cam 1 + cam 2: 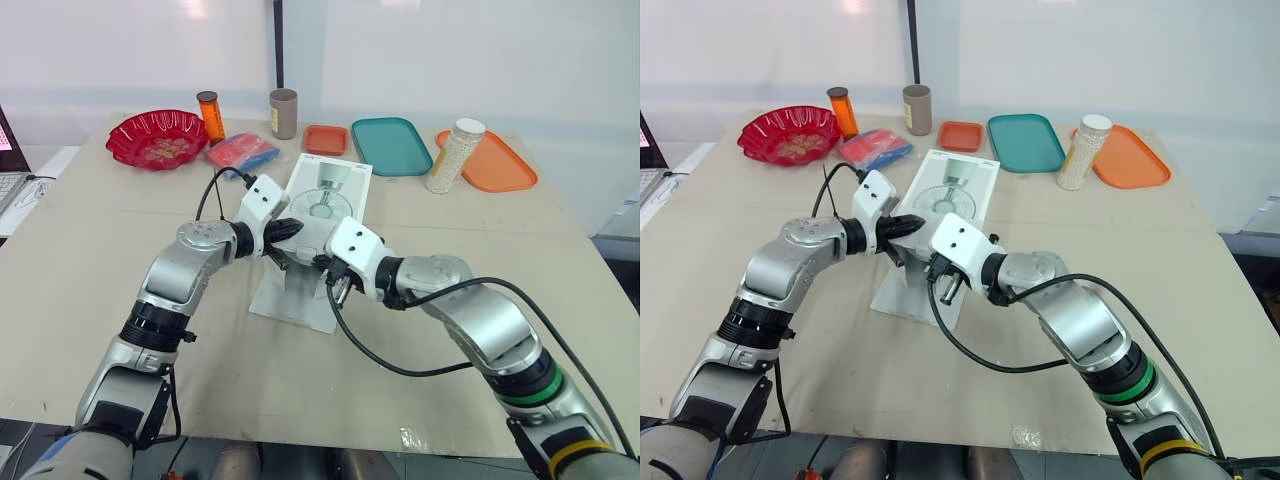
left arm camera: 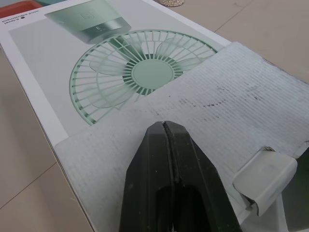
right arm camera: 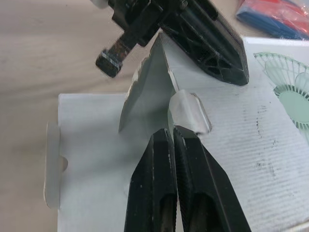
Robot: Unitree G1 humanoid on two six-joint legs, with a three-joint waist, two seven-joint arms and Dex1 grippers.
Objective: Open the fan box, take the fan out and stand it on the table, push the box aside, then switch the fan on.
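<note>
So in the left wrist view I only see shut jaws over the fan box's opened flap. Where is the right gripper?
Observer: The right gripper is at the box's near end, jaws shut, tips by a small tuck tab.
Operator: Anything between it and the left gripper?
Observer: A side flap stands upright there.
Operator: What else is on the table?
Observer: A red bowl at its far left corner.

The fan box (image 2: 58, 67) is smooth printed cardboard with a slight sheen, its opened flap (image 2: 217, 106) matt, ribbed and scuffed on the inner side, and the fingers (image 2: 149, 169) of the left gripper (image 2: 165, 128) are matt black plastic.
</note>
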